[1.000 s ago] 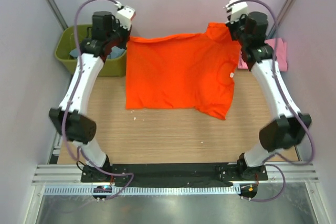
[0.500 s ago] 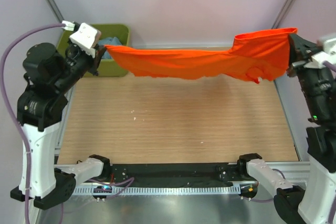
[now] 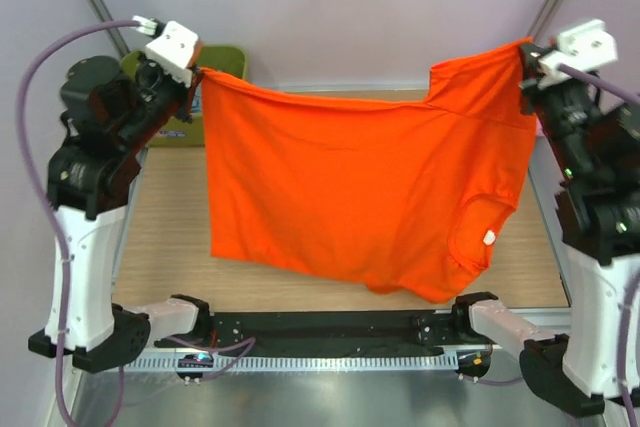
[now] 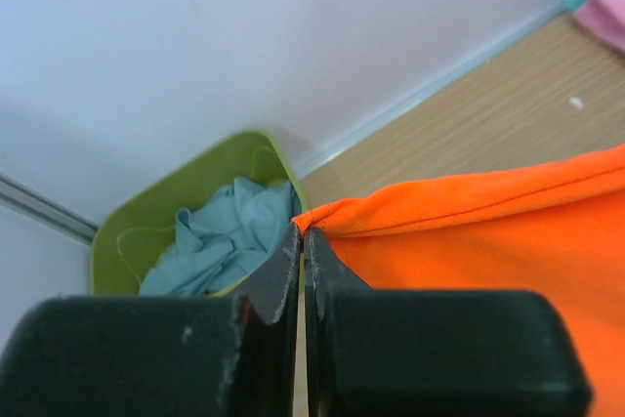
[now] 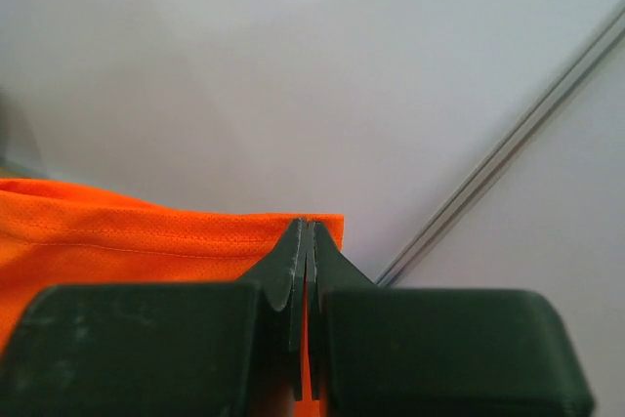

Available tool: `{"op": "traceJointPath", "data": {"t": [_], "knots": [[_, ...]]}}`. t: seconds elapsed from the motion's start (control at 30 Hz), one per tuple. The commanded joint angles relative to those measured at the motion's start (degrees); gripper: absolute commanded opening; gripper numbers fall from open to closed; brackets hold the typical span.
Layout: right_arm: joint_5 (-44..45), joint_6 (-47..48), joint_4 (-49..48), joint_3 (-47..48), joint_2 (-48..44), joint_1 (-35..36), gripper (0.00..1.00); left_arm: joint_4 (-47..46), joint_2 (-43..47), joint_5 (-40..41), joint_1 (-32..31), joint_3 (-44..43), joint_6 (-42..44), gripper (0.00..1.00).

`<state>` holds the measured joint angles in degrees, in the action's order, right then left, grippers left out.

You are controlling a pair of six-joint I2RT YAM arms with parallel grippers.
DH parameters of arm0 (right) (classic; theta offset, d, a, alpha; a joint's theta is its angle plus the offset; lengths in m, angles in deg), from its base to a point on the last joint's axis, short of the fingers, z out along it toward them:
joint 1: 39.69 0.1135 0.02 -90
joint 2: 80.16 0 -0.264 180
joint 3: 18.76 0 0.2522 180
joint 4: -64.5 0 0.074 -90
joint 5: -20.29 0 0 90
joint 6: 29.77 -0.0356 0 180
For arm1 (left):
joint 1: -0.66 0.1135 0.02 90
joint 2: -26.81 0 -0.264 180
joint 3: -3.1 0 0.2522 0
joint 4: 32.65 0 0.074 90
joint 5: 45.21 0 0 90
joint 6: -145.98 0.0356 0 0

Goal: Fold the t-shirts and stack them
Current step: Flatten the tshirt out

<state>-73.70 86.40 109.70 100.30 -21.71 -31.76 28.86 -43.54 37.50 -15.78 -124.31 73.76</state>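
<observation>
1. The orange t-shirt (image 3: 360,187) hangs as an open sheet between the two sets of jaws. It is held sideways, with a hem corner at the left jaws and the sleeve end at the right jaws. The neck opening and its small white label (image 3: 489,237) hang low, well below the right jaws.
2. A second ago the shirt hung open from both jaws over the bench (image 3: 170,207), and half a second ago it was pulled into a narrow, bunched band. Now it is dropped open to its full area. It is judged to be lifted and shaken out for a clean lay-down, with no fold made yet.
3. The left jaws are pressed together on the corner, with only a thin slit between them. The right jaws are likewise closed tight on the stitched edge.
4. The cloth is thin, matte and limp. A fine dotted knit and a seam line are seen at the right jaws. The top edge sags in a shallow curve between the jaws, and the bottom edge is wavy.
5. Just beyond the left jaws stands the olive-green tub (image 4: 225,158), smooth plastic with a rounded rim, with a crumpled teal shirt (image 4: 220,236) in it. A pink shirt (image 4: 605,2) lies far to their right. Whether the hanging edge touches the pale wood-grain bench cannot be told.
</observation>
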Motion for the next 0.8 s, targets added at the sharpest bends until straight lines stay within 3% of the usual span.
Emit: {"op": "traceJointPath", "data": {"t": [0.0, 0.17, 0.5, 0.77], "knots": [[0.21, 2.48, -12.42, -5.88, 7.53, 0.16, 0.01, -7.9, -4.53, 4.03, 0.1, 6.57, 2.96, 0.0], [-1.46, 1.6, -21.15, -5.46, 21.59, 0.08, 0.01, -14.6, -17.93, 2.11, 4.31, 7.57, 1.3, 0.0], [-1.73, 2.83, -29.41, -3.26, 49.81, -1.24, 0.01, -18.3, -47.66, -1.41, 6.69, -5.44, 3.14, 0.0], [0.38, 2.21, -30.65, 4.03, 62.73, -1.24, 0.01, -19.44, -56.91, -1.15, 6.6, -7.73, 0.33, 0.0]]}}
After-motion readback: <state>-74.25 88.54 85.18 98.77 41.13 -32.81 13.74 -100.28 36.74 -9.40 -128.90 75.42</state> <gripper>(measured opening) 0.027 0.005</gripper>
